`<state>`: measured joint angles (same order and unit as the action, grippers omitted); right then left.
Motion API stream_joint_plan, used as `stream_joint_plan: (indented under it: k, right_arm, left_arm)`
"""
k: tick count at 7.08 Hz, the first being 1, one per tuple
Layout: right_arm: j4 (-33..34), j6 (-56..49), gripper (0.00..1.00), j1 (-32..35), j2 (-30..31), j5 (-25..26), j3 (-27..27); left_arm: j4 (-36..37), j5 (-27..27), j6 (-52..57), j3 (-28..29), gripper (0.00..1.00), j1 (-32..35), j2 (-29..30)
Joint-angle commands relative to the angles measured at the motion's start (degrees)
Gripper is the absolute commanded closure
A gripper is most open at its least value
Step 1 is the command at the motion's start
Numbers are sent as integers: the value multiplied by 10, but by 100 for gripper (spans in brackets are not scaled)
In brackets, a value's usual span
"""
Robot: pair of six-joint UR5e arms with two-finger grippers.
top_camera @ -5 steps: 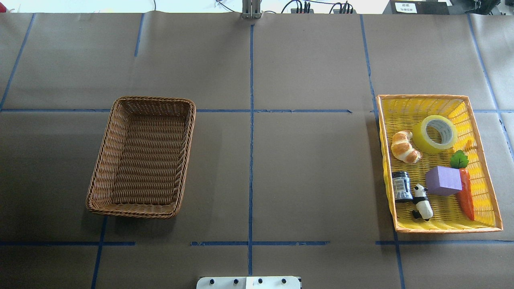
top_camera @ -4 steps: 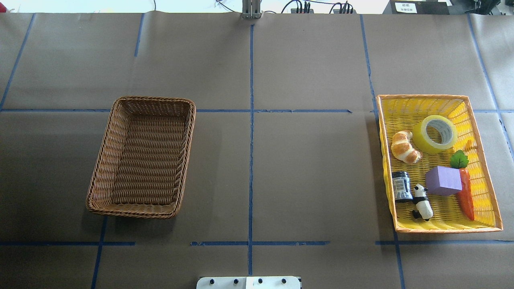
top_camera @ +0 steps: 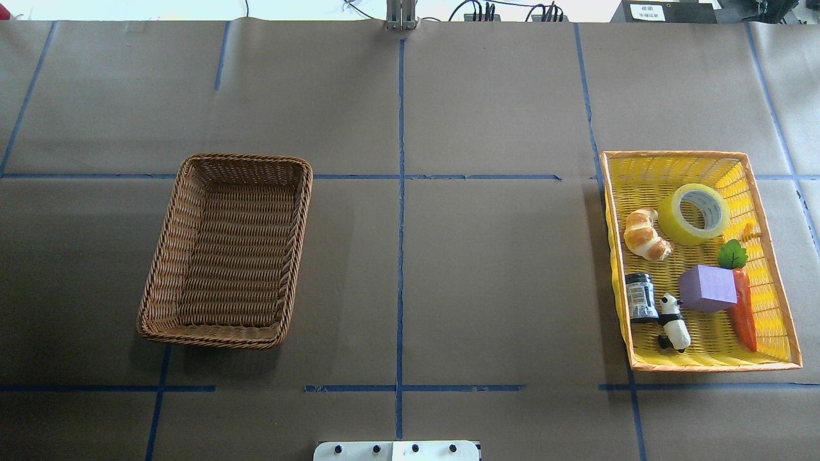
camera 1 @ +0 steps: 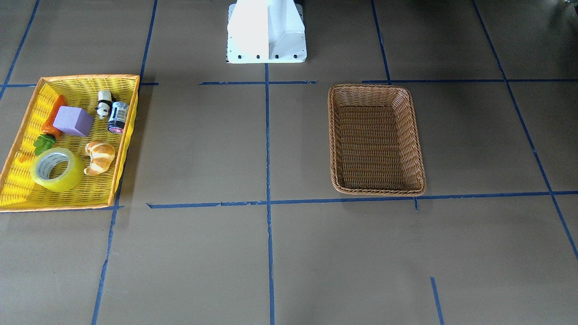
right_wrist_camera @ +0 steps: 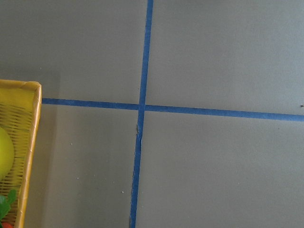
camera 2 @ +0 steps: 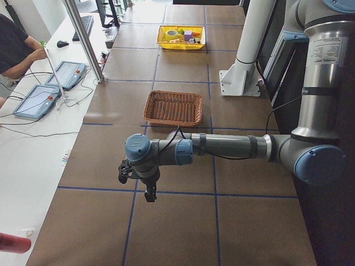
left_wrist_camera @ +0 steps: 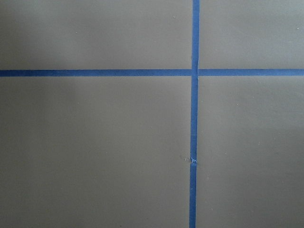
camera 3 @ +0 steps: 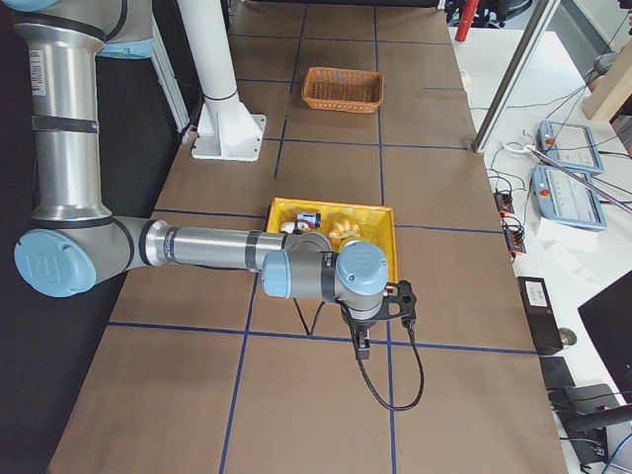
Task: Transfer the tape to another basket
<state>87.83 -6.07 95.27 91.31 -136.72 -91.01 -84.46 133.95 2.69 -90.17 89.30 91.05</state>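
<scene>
The tape (top_camera: 694,213) is a yellow roll lying in the far part of the yellow mesh basket (top_camera: 777,282) at the table's right, next to a croissant (top_camera: 647,234). It also shows in the front-facing view (camera 1: 58,169). The brown wicker basket (top_camera: 230,256) stands empty at the table's left (camera 1: 377,140). My left gripper (camera 2: 150,194) hangs over bare table beyond the wicker basket's outer side. My right gripper (camera 3: 360,346) hangs just outside the yellow basket. Both show only in the side views, so I cannot tell whether they are open or shut.
The yellow basket also holds a purple block (top_camera: 708,288), a toy carrot (top_camera: 744,314), a panda figure (top_camera: 674,323) and a small dark jar (top_camera: 640,296). The robot's white base (camera 1: 266,31) stands at the table's near middle. Blue tape lines grid the brown tabletop.
</scene>
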Motion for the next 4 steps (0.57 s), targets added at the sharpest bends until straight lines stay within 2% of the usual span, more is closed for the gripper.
stream_joint_plan:
  k: [1, 4]
  right_arm:
    - [0, 0, 0, 0, 2, 0, 0]
    - [-3, -1, 0, -1, 2, 5, -5]
  left_arm:
    - [0, 1, -1, 0, 0, 0, 1]
    - [0, 3, -1, -18, 0, 0, 2]
